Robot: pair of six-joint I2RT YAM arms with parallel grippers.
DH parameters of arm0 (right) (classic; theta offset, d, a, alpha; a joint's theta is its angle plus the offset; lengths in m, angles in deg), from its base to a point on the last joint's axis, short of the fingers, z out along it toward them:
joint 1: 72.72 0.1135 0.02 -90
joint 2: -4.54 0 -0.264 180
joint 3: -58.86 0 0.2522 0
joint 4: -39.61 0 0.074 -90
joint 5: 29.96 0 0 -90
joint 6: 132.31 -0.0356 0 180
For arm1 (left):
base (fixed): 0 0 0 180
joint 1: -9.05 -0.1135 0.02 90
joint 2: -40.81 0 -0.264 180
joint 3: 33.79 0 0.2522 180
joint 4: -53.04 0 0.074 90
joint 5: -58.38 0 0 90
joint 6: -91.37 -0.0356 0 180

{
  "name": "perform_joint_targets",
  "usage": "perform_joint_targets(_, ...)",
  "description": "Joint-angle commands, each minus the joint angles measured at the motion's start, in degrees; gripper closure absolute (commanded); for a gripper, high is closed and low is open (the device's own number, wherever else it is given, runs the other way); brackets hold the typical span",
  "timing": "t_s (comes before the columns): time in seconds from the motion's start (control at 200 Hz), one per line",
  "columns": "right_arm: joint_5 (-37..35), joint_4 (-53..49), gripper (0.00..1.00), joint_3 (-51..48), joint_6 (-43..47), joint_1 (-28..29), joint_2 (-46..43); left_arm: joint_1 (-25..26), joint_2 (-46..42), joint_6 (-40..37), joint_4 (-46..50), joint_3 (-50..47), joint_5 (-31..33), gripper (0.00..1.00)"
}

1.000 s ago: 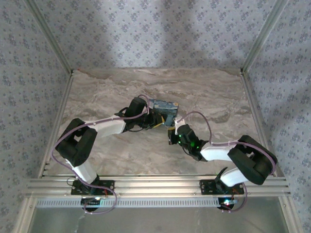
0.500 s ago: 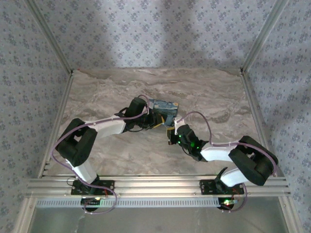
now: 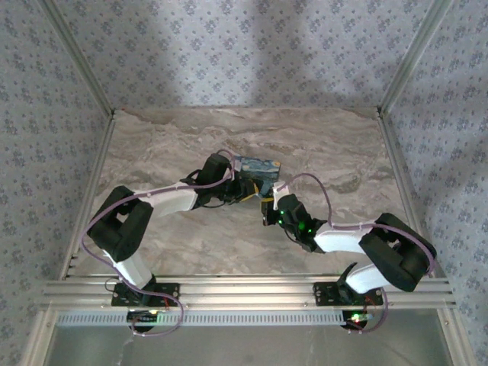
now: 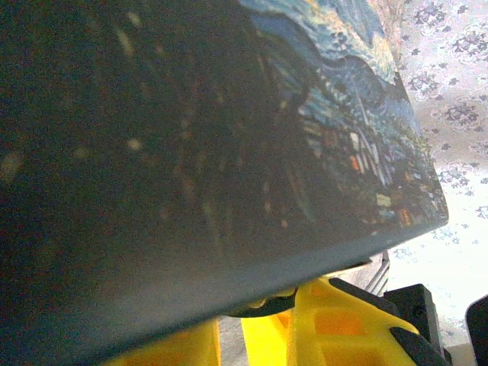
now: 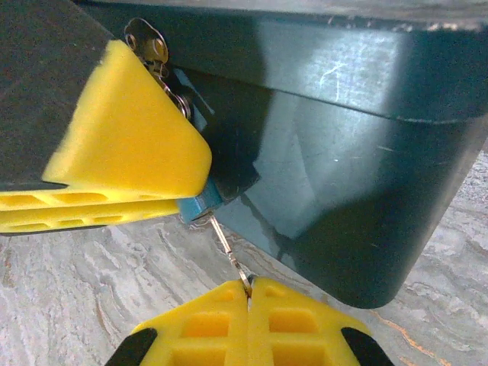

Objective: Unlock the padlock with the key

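Top view: the table (image 3: pixel 191 145) has a smooth, marble-veined grey-brown top, fenced by aluminium rails and floral wallpaper (image 3: pixel 252 53). Just above the frame's centre lies a small rectangular box (image 3: pixel 257 168) with a starry-night print. The left arm reaches from lower left, elbow folded, its left gripper (image 3: pixel 245 191) at the box's lower edge. The right arm bends in from lower right, the right gripper (image 3: pixel 268 207) just below the box. From here the lock is too small to make out. Both arms hold the pose of a second ago; nothing has visibly shifted.

Left wrist view: the box's glossy printed face slants across the frame, dark and blurred at left. Ribbed yellow plastic fingers (image 4: pixel 335 328) stand slightly parted at the bottom edge.

Right wrist view: the box's side is smooth, dark teal and faintly scratched. At upper left a wedge-shaped yellow finger (image 5: pixel 130 145) of the left gripper covers the padlock (image 5: pixel 200 207), whose teal corner sticks out under its tip; that claw grasps it. A small metal chain (image 5: pixel 156 49) shows above the finger. A thin metal key (image 5: pixel 229 255) runs from the padlock down to the right gripper, whose yellow tips are clenched on it.
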Motion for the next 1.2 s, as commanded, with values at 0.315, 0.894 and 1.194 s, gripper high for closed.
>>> perform_joint_targets(0.315, 0.03, 2.28, 1.0, 1.96, 0.57, 0.25, 0.93, 0.71, -0.39, 0.44, -2.03, 0.01, -0.62, 0.79)
perform_joint_targets(0.894, 0.39, 2.28, 1.0, 2.39, -1.88, -1.18, 1.8, 0.81, -0.31, 0.53, -2.0, 0.11, -0.39, 0.79)
perform_joint_targets(1.194, 1.09, 3.16, 1.0, 1.55, -2.9, -2.03, 1.56, 0.79, -0.05, 0.55, -1.97, 0.21, -0.54, 0.79)
